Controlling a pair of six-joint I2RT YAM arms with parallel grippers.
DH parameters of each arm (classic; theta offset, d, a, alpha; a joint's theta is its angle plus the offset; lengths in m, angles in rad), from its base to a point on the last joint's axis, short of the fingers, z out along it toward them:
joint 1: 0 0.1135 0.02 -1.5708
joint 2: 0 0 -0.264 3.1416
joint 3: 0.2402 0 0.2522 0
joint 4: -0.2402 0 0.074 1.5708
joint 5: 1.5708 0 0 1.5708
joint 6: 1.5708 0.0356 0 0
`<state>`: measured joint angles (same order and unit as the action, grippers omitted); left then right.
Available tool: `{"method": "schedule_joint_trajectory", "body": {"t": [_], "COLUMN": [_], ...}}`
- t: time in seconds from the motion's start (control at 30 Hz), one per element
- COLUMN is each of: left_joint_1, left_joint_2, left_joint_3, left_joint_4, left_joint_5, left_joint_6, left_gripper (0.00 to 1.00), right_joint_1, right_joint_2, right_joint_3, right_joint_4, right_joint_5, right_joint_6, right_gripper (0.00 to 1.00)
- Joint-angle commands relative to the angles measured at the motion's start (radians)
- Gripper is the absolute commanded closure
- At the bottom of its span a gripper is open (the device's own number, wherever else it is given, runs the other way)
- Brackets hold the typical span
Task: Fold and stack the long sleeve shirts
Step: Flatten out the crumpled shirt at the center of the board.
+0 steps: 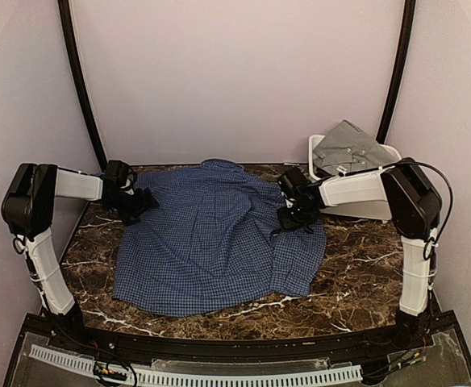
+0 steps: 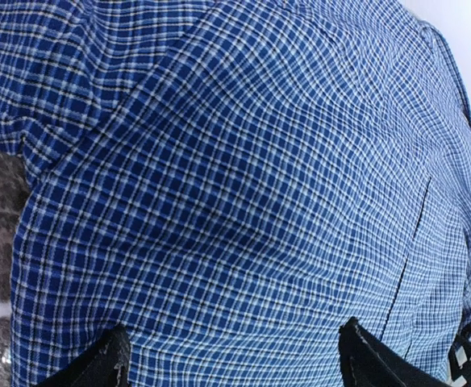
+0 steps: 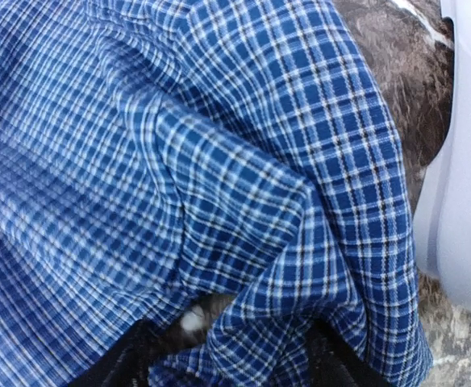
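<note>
On the table (image 1: 356, 278) we see the navy-blue shirt (image 1: 211, 242) spread flat. The left end effector (image 1: 147, 201) stands spread at its edge; the right end effector (image 1: 289, 216) is not pinching the cloth.

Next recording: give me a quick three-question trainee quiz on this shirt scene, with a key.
1. True or false: the grey shirt lies in the bin.
2. The blue shirt is: A) folded in half, B) spread on the table, C) hanging from an arm.
3. Which end effector is nearer the bin?

Key: 1 true; 2 B; 3 the right end effector.
</note>
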<state>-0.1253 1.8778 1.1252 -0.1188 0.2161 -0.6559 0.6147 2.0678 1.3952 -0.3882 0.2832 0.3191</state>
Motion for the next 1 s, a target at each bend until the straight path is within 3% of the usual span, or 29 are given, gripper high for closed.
{"method": "schedule_joint_trajectory", "body": {"t": [0.0, 0.2, 0.4, 0.7, 0.97], "left_joint_1": [0.036, 0.038, 0.038, 0.037, 0.037], "left_joint_2": [0.058, 0.076, 0.07, 0.055, 0.056], "left_joint_3": [0.038, 0.072, 0.064, 0.058, 0.073], "left_joint_4": [-0.078, -0.094, -0.096, -0.104, -0.122], "left_joint_5": [-0.059, -0.054, -0.048, -0.041, -0.043], "left_joint_6": [0.027, 0.033, 0.036, 0.052, 0.063], "left_gripper": [0.11, 0.12, 0.12, 0.12, 0.12], "right_joint_1": [0.013, 0.112, 0.246, 0.3, 0.192], "right_joint_2": [-0.119, -0.291, -0.362, -0.432, -0.44], "right_joint_3": [-0.137, -0.199, -0.263, -0.482, -0.555], "right_joint_4": [-0.023, -0.078, -0.107, -0.055, -0.12], "right_joint_5": [-0.05, -0.017, -0.046, -0.138, -0.082], "right_joint_6": [-0.011, 0.011, 0.077, 0.202, 0.221], "right_gripper": [0.32, 0.2, 0.21, 0.56, 0.66]}}
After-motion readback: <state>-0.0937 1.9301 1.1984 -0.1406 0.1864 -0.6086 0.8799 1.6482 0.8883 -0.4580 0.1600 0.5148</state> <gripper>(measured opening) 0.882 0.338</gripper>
